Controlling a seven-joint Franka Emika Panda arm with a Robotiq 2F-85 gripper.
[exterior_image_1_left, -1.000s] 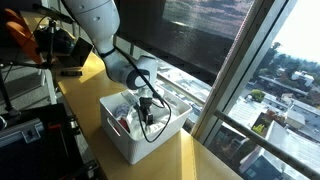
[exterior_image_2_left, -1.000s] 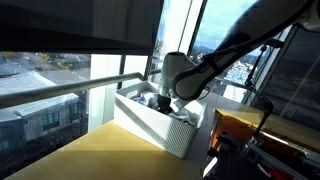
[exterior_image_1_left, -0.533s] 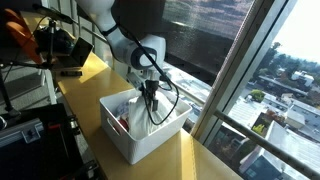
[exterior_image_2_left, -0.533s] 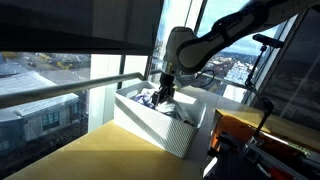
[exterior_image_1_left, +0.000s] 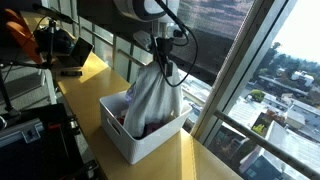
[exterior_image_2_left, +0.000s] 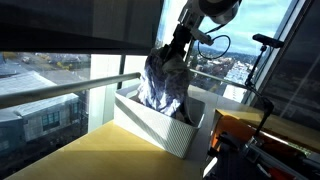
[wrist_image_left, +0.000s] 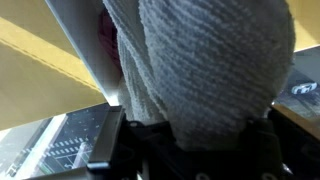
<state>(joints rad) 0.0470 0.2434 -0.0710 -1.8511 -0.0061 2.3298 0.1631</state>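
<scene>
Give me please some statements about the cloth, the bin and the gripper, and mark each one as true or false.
1. The gripper is shut on a grey cloth. True.
2. The cloth lies spread flat on the table. False: it hangs down from the gripper, with its lower end at the opening of the bin.
3. The bin is white. True.
4. The bin stands on the floor. False: it stands on a yellowish table beside the window.
</scene>
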